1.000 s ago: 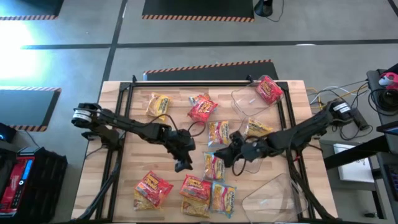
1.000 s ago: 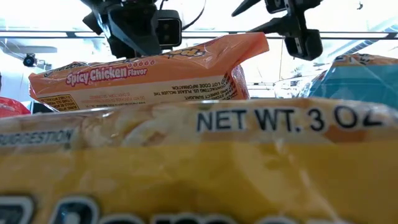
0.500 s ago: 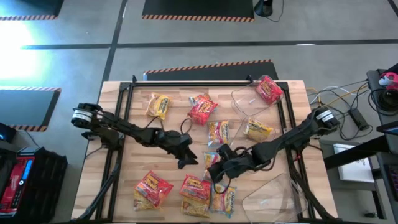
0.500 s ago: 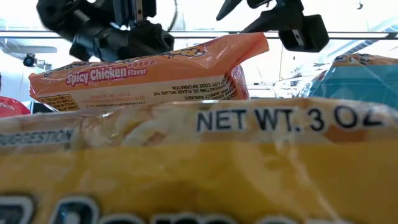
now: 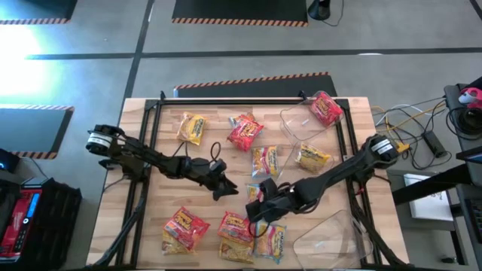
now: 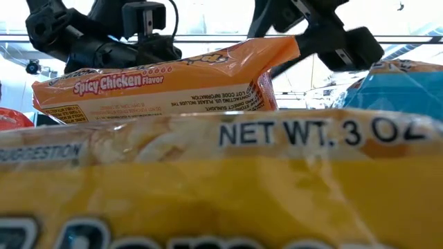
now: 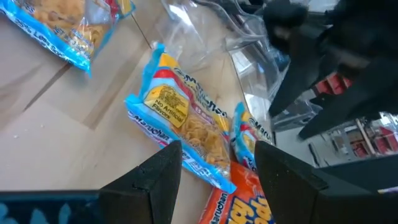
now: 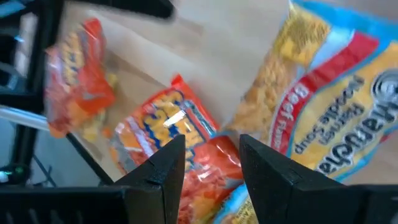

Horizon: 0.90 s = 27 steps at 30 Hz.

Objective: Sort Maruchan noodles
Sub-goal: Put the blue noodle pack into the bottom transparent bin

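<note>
Worktop point(image 5: 361, 150): pale wooden slats with a dark frame along its edges; packets scattered over most of it
Left gripper point(image 5: 224, 188): near the middle of the worktop, its arm reaching in from 9 o'clock; in its wrist view the two dark fingers point(image 7: 155, 180) stand apart with nothing between them, a blue-and-yellow packet point(image 7: 186, 127) lying on the wood just past them
Right gripper point(image 5: 254, 211): just toward 5 o'clock of the left gripper, its arm coming in from 3 o'clock; in its wrist view the fingers point(image 8: 158, 168) stand partly apart and hold nothing; it hangs over the cluster of packets at 6 o'clock
Maruchan noodles, 6 o'clock cluster: a red packet point(image 5: 184, 228) toward 7 o'clock; an orange-red packet point(image 5: 236, 229) beside it; a blue-edged packet point(image 5: 273, 241) touching that one; another blue-edged packet point(image 5: 258, 193) lies partly hidden between the two grippers
Maruchan noodles, middle: a blue-and-yellow packet point(image 5: 264, 160) lies flat just toward 12 o'clock of the grippers
Maruchan noodles, 12 o'clock side: a yellow packet point(image 5: 191, 128) toward 11 o'clock; a red packet point(image 5: 245, 132) near it
Clear tub, 1 o'clock point(image 5: 297, 124): a red packet point(image 5: 326, 108) rests at its far edge; a yellow packet point(image 5: 312, 157) lies at its near edge
Clear tub, 5 o'clock point(image 5: 331, 237): nothing visible in it
Low view: a yellow packet point(image 6: 221, 187) fills the foreground; an orange Spicy Chicken packet point(image 6: 166, 86) lies behind it; both grippers show dark above
</note>
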Available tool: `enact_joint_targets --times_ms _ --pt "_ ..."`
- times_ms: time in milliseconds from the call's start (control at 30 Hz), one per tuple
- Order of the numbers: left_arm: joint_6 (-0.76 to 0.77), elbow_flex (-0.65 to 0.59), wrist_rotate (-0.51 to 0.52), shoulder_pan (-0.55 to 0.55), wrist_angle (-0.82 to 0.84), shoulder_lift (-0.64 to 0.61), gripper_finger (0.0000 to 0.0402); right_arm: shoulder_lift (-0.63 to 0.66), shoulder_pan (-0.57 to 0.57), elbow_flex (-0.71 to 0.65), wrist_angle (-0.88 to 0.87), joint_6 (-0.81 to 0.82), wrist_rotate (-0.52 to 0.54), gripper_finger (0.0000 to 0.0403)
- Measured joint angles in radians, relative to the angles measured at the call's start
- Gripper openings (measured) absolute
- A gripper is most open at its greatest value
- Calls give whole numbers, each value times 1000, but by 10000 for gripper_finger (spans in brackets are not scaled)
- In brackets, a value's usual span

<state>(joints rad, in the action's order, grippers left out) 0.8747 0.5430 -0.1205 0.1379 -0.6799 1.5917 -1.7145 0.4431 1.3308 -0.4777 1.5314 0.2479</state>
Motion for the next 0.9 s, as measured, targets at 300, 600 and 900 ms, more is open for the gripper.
enact_joint_targets --times_ms 300,600,900 --pt "22 0 1 1 -39 0 185 -92 2 41 -3 7 -69 139" --pt "61 0 5 3 -55 0 185 -107 2 89 -261 11 -69 139" --pt "133 0 8 5 -149 0 185 -106 2 88 -284 -40 -49 139"
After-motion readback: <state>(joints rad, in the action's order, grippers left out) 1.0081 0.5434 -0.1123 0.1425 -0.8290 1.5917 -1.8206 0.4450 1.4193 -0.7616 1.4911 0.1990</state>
